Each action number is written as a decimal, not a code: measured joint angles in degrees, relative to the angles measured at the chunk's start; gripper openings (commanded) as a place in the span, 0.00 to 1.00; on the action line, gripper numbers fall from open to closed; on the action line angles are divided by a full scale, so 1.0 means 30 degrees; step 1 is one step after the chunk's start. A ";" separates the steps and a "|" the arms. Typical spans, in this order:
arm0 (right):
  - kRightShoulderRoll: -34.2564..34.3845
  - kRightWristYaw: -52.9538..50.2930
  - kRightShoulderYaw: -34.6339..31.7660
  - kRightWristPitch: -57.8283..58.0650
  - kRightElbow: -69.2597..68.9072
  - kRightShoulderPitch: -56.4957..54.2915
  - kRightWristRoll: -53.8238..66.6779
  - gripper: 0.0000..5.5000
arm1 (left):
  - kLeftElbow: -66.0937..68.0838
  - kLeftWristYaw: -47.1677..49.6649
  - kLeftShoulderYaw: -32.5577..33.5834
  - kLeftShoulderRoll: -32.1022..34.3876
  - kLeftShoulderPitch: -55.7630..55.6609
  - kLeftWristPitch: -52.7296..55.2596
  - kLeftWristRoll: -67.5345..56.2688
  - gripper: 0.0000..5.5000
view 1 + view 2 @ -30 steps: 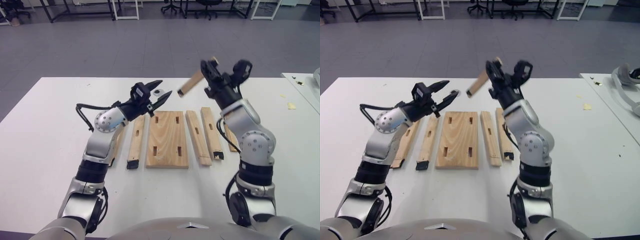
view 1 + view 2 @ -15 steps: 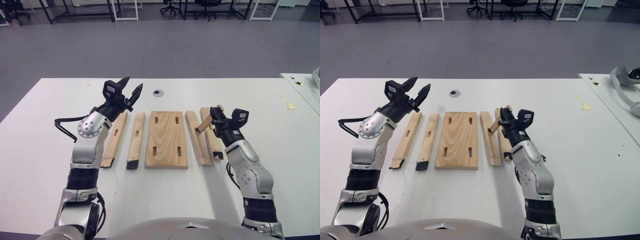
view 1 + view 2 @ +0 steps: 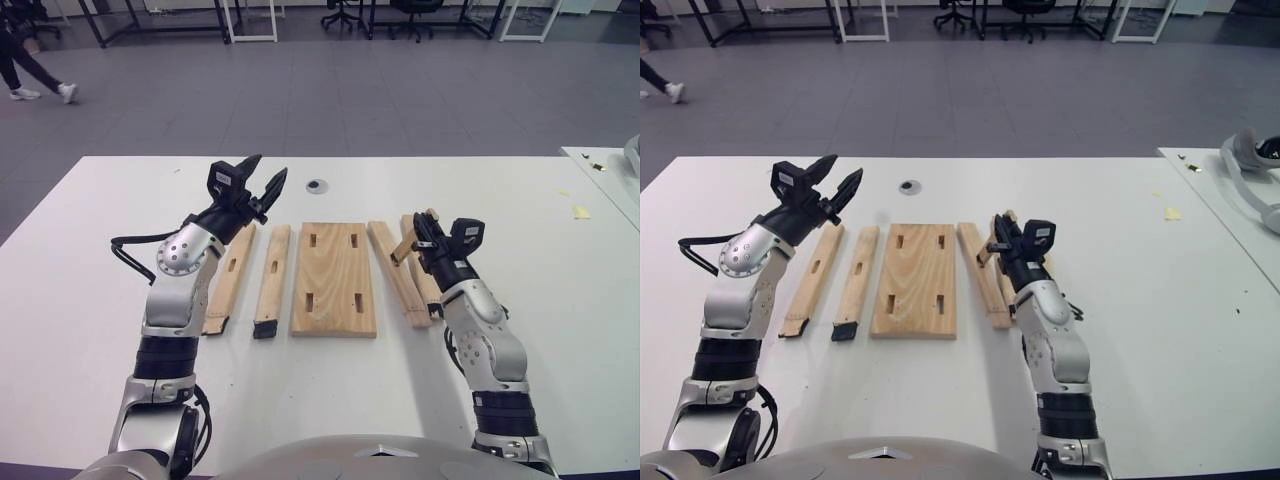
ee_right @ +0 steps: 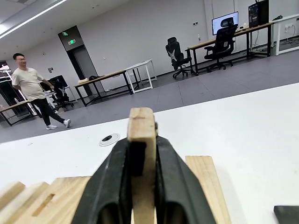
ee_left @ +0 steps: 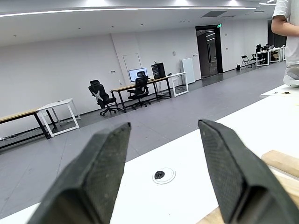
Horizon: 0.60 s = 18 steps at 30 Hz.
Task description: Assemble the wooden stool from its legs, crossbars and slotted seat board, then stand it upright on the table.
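1. Right gripper, forearm low, clamped a short crossbar that was tilted, its upper end toward the table's far edge and its lower end by a leg right of the seat board.
2. Seat board lay flat mid-table, long axis near-to-far.
3. Left gripper hung spread open above the left legs, elbow bent, pointing toward the far edge.

Open office hall. Grey floor, plain white walls. Ceiling light strip lit. Dark double door in the far wall. White-framed desk, black office chairs, and a monitor on a wood-topped bench.
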 measured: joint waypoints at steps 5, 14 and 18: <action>-0.0801 0.0169 0.1075 0.0187 0.0024 0.0243 -0.1866 0.08 | -0.0008 0.0022 -0.0264 0.0027 0.0015 -0.0006 0.0186 0.48; -0.2018 0.1167 0.1572 0.0510 0.0108 0.0186 -0.2056 0.08 | -0.0008 0.0037 -0.0946 0.0110 0.0336 -0.0165 0.1037 0.48; -0.1979 0.1359 0.1340 0.0180 0.0404 0.0187 -0.1989 0.08 | -0.0003 0.0051 -0.1042 0.0111 0.0336 -0.0294 0.1340 0.48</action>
